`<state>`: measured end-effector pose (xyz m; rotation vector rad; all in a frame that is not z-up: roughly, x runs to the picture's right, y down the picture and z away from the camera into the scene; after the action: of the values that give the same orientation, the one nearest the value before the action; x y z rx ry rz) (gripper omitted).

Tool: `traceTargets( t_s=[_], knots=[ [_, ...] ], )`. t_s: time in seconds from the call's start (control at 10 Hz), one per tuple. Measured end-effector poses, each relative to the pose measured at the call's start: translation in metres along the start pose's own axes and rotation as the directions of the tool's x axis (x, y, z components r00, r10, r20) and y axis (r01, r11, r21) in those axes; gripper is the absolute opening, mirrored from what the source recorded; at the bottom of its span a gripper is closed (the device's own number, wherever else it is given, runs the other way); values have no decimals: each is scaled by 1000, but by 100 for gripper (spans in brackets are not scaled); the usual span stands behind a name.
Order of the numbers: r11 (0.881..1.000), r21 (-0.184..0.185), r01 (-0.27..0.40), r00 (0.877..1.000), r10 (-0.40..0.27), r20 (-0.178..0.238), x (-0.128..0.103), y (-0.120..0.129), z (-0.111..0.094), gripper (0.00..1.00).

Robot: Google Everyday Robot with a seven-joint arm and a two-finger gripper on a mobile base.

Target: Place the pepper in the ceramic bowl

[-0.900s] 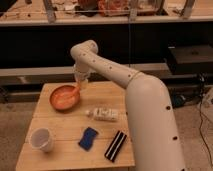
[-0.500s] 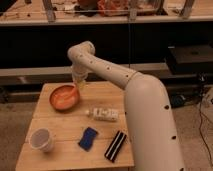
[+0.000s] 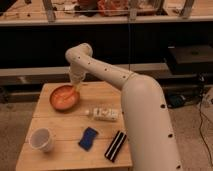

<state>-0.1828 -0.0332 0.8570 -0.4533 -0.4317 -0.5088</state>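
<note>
One tool (image 3: pixel 76 87) above ceramic bowl (image 3: pixel 55 101) rim, near table (image 3: pixel 65 151) back edge.

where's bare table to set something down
Bare table lies between the bowl and cup, and between cup and sponge. Crowded by the arm: bottle, black bar. The gripper hangs at the bowl's rim.

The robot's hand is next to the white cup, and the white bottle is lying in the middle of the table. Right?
No. The gripper is at the right edge of the ceramic bowl, not next to the white cup, as the camera view shows. The white bottle does lie in the middle of the table.
</note>
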Motion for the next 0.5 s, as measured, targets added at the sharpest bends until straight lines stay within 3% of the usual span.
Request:
traceTargets(
  t_s=[0.5],
  knots=[
    [1000, 6, -3, 1000, 3, 9, -3, -4, 7, 0]
  ],
)
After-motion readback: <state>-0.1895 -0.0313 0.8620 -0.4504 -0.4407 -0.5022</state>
